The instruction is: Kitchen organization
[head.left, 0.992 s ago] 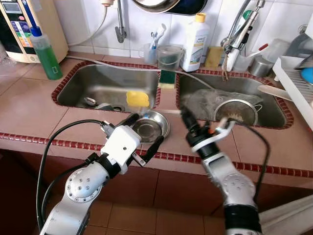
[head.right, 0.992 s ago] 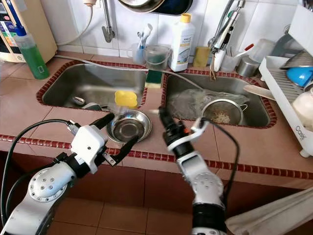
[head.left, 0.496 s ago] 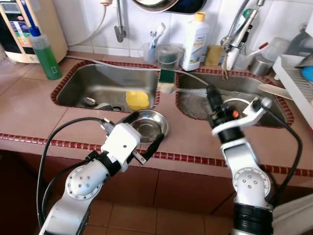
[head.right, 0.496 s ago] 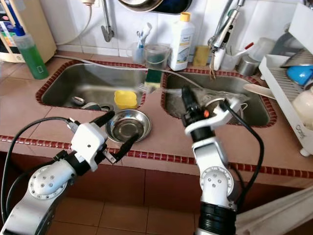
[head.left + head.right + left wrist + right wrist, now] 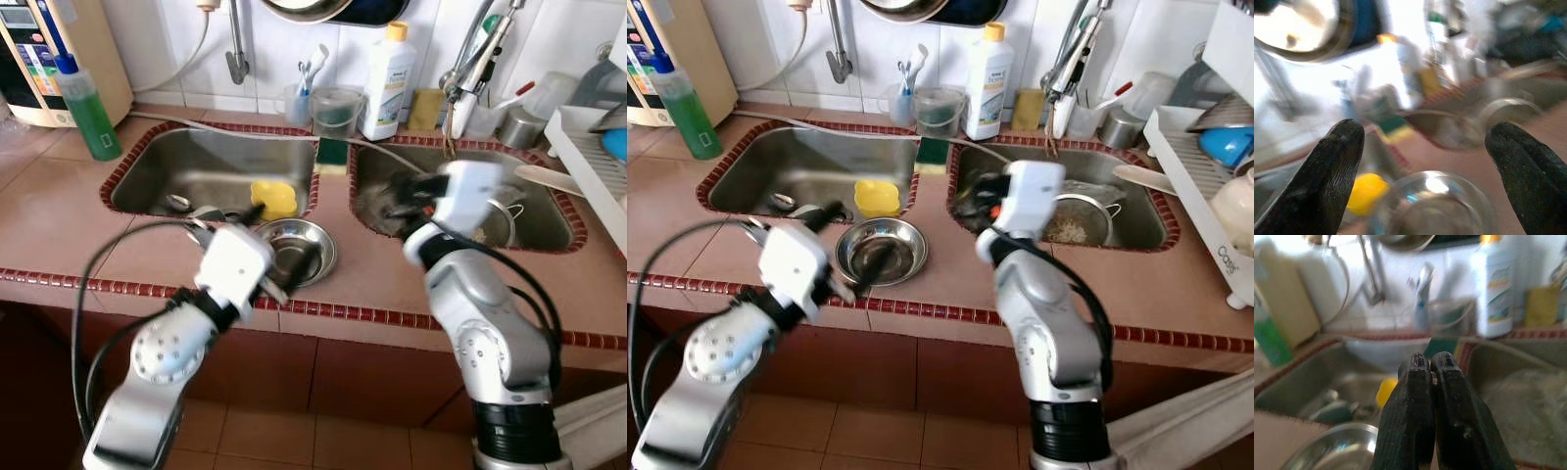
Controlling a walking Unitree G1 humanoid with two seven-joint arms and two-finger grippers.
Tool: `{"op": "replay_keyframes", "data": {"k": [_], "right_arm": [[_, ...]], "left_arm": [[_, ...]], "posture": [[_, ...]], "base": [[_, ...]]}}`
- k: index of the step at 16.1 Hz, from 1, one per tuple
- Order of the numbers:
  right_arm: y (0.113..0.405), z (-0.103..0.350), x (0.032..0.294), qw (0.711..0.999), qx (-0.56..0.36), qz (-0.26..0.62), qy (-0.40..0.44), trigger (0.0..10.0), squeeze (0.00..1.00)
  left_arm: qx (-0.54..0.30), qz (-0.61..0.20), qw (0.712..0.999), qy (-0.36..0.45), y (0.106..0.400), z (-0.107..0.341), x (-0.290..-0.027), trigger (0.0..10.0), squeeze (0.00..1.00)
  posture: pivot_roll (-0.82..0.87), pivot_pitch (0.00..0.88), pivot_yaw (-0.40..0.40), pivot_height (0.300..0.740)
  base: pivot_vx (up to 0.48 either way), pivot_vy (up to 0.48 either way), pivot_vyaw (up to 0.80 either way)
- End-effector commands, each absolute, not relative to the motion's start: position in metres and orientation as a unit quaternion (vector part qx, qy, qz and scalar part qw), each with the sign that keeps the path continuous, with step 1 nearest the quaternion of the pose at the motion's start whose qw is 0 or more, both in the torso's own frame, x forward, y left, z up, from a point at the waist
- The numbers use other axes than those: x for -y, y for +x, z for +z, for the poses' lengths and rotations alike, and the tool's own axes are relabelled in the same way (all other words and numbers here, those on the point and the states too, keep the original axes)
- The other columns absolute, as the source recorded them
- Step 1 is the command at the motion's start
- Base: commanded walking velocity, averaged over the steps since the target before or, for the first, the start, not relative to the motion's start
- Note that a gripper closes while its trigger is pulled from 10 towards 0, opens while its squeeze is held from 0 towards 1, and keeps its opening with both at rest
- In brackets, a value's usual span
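A round steel bowl (image 5: 297,257) sits on the tiled counter in front of the left sink (image 5: 211,171). My left gripper (image 5: 260,245) is open at the bowl's near left side. In the left wrist view the bowl (image 5: 1435,205) lies between the two spread fingers (image 5: 1332,171), with a yellow bowl (image 5: 1365,193) just beyond. My right gripper (image 5: 965,196) hangs blurred over the left end of the right sink (image 5: 549,196), pointing left. The right wrist view has its fingers (image 5: 1415,382) pressed together with nothing seen between them.
A yellow bowl (image 5: 274,198) lies in the left sink and a green sponge (image 5: 331,155) on the divider. A strainer (image 5: 498,220) sits in the right sink. A green soap bottle (image 5: 90,108), white bottle (image 5: 387,73) and cups line the back; a dish rack (image 5: 1200,166) stands right.
My right arm has swung up and its gripper has turned left, over the right sink's left end. My left gripper has moved forward, closer to the steel bowl.
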State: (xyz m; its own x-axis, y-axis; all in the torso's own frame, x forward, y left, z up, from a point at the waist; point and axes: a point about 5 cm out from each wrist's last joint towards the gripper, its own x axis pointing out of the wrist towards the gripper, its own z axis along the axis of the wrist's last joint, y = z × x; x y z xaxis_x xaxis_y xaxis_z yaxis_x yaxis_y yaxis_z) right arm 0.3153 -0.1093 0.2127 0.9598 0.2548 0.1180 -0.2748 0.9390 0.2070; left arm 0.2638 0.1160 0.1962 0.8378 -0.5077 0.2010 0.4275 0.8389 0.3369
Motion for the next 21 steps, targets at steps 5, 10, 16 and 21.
{"op": "replay_keyframes", "data": {"k": [5, 10, 16, 21], "right_arm": [[0.327, 0.242, 0.116, 0.981, 0.109, 0.162, 0.015, 10.0, 0.0], [0.328, 0.228, 0.122, 0.987, 0.08, 0.141, 0.022, 10.0, 0.0], [0.331, 0.228, 0.125, 0.986, 0.092, 0.136, -0.001, 10.0, 0.0], [0.334, 0.221, 0.125, 0.987, 0.085, 0.139, -0.008, 10.0, 0.0]], "left_arm": [[0.152, -0.09, 0.981, 0.084, 0.292, 0.213, -0.18, 10.0, 0.0], [0.145, -0.003, 0.986, 0.08, 0.305, 0.23, -0.22, 10.0, 0.0], [0.12, -0.036, 0.99, 0.058, 0.31, 0.224, -0.206, 10.0, 0.0], [0.055, -0.034, 0.997, 0.034, 0.311, 0.193, -0.196, 10.0, 0.0]], "posture": [[0.01, 0.039, -0.019, 0.74], [0.03, 0.032, -0.034, 0.74], [0.02, 0.021, -0.039, 0.74], [0.02, 0.005, -0.042, 0.74]], "base": [[0.0, 0.0, 0.0], [0.0, 0.0, 0.0], [0.0, 0.0, 0.0], [0.0, 0.0, 0.0]]}}
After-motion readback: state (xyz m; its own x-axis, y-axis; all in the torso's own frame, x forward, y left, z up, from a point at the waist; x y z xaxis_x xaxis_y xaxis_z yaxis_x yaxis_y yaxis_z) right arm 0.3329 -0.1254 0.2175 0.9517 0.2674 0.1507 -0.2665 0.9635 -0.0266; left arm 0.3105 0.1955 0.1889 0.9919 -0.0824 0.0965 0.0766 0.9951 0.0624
